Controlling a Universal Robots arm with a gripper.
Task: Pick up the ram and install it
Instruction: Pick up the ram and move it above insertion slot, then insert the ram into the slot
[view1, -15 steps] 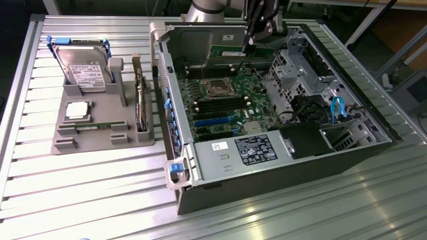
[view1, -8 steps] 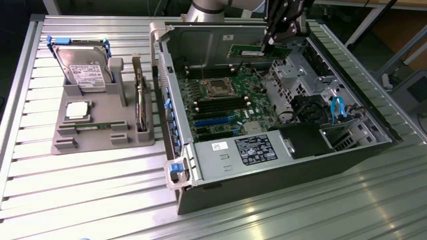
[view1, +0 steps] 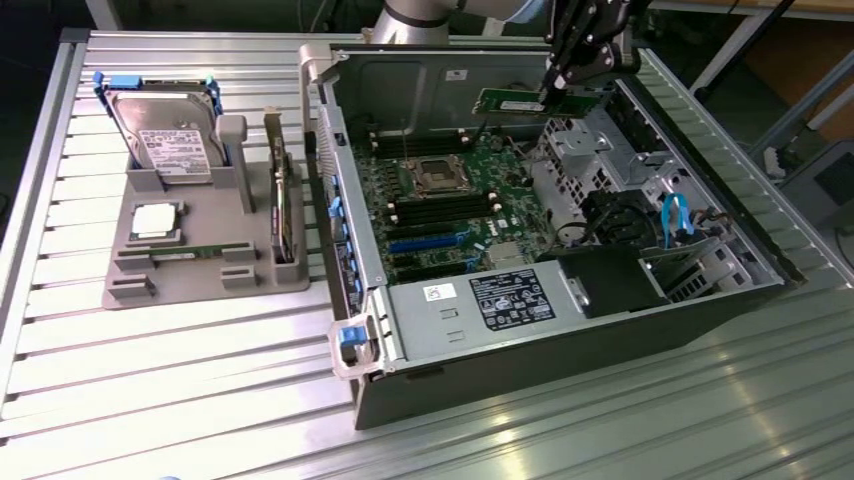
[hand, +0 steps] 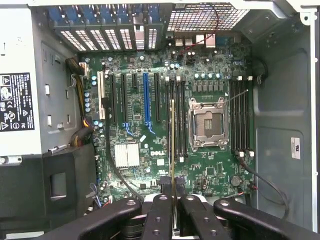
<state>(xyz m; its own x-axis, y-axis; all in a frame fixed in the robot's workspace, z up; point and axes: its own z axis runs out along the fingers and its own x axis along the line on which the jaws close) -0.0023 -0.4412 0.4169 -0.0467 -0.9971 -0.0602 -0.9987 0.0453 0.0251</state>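
The fingers clamp the ram high above the motherboard, clear of the case.

Before you, a ribbed metal table carries two loads: a grey parts holder toward the exterior view's left, and an open computer case lying on its side just beside it, both resting flat on the slats.
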